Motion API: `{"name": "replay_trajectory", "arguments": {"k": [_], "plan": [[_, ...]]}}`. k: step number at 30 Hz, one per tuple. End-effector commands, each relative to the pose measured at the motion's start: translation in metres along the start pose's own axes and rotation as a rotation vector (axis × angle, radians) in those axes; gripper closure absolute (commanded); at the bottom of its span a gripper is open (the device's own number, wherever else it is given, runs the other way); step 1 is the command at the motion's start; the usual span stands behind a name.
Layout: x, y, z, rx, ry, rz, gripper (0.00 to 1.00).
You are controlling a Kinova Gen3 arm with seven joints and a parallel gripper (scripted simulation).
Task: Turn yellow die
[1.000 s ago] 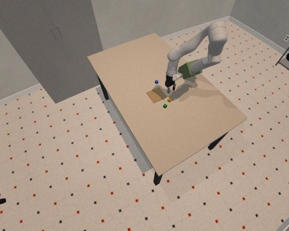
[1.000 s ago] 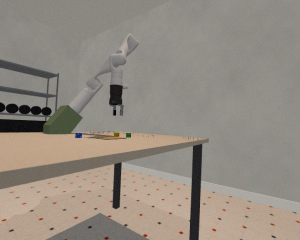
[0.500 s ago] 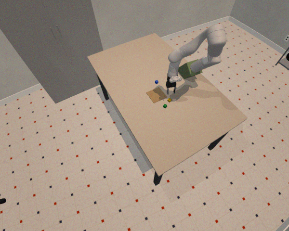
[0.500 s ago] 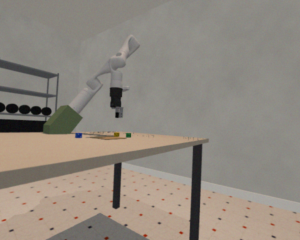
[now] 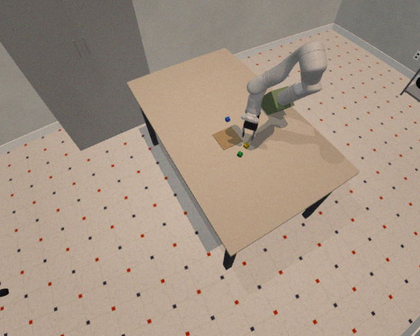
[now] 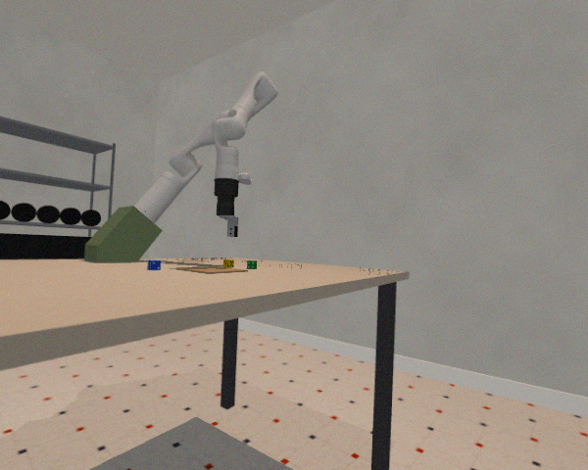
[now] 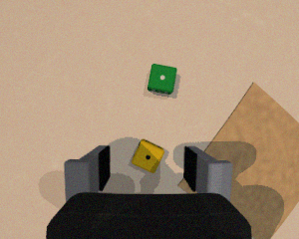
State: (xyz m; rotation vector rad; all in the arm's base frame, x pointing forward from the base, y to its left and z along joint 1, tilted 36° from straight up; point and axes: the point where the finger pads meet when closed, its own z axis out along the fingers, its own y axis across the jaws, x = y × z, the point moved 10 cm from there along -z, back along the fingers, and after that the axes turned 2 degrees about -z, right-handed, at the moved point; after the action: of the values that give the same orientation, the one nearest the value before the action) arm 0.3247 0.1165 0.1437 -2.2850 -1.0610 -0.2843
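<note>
The yellow die [image 5: 246, 145] [image 6: 228, 263] [image 7: 148, 156] lies on the table just off the mat's edge, with one pip on its top face. The tan mat [image 5: 222, 141] [image 6: 211, 270] [image 7: 269, 134] lies flat on the table. My gripper [image 5: 248, 137] [image 6: 232, 235] [image 7: 147, 161] is open and empty, pointing down, above the table; in the wrist view the yellow die shows between and below its fingers. The green die [image 5: 239, 154] [image 6: 252, 264] [image 7: 162, 79] lies near the yellow die and shows one pip on top. The blue die [image 5: 227, 118] [image 6: 154, 264] lies beyond the mat's other side; its top number is too small to read.
The green arm base [image 5: 271, 103] [image 6: 124, 237] stands at the table's edge. The three dice lie apart from one another. The arm's shadow falls across part of the mat and around the yellow die.
</note>
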Motion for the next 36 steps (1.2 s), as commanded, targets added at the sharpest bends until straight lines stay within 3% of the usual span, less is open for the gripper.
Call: {"name": "replay_trajectory", "arguments": {"k": [1, 13, 26, 27, 36], "plan": [[-0.001, -0.002, 0.004, 0.004, -0.006, 0.039, 0.00], [-0.006, 0.000, 0.013, -0.006, -0.009, 0.371, 0.00], [-0.008, 0.000, 0.014, -0.009, -0.009, 0.431, 0.00], [-0.008, 0.000, 0.014, -0.009, -0.009, 0.431, 0.21], [-0.008, 0.000, 0.014, -0.009, -0.009, 0.431, 0.21]]}}
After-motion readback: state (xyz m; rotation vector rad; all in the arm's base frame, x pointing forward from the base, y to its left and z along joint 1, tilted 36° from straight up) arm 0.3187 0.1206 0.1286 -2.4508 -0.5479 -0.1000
